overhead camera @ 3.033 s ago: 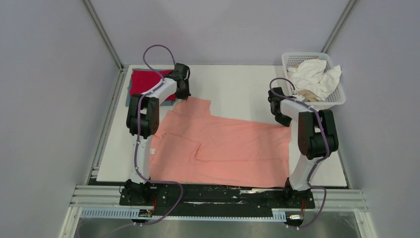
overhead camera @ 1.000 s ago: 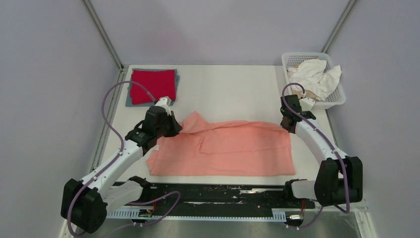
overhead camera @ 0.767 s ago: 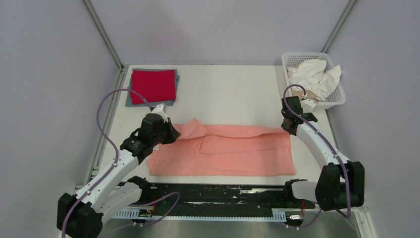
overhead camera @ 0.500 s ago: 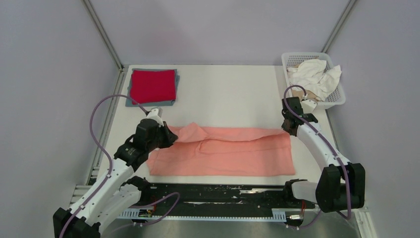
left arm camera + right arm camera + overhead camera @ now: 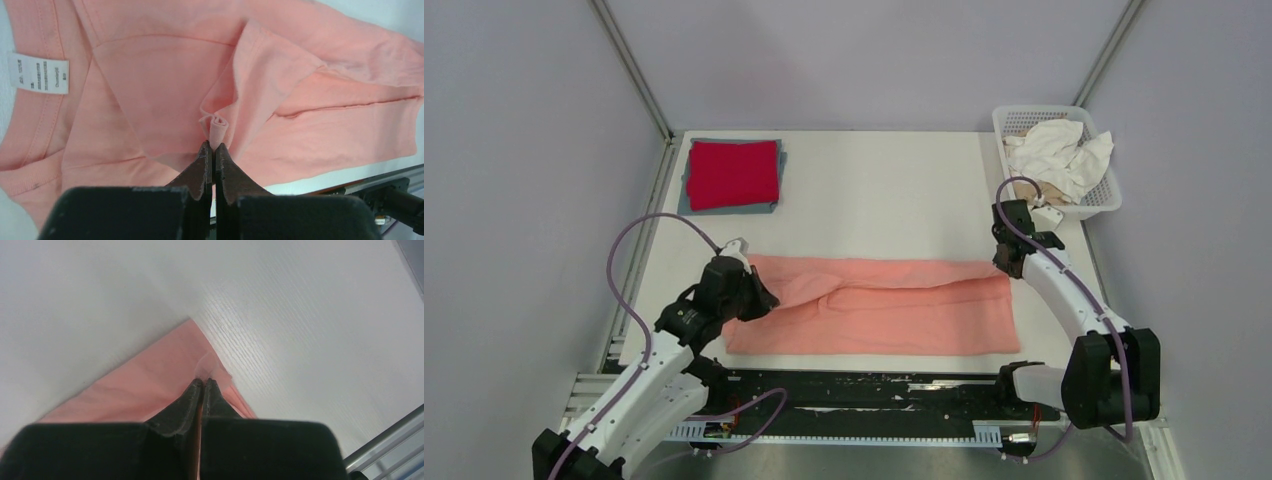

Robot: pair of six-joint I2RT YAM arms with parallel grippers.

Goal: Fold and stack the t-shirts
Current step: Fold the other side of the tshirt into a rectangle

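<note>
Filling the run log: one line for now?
left gripper: shut on pink shirt | right gripper: shut on pink shirt | red shirt: folded

Top view: light is even and diffuse, from above. The bench [image 5: 904, 190] is uniformly bright with no glare, and shadows are faint and soft-edged. Focus is sharp throughout. The enclosure posts [image 5: 629, 65] splay outward, a mild wide-angle distortion.

Left wrist view: the salmon-pink t-shirt [image 5: 150, 90] is in focus, but the label [image 5: 39, 73] print is illegible. The left hand [image 5: 210, 145] housing is dark and soft.

Right wrist view: the bench grain is crisp beside the right hand [image 5: 202, 382] and pale and blurred at upper left.
</note>
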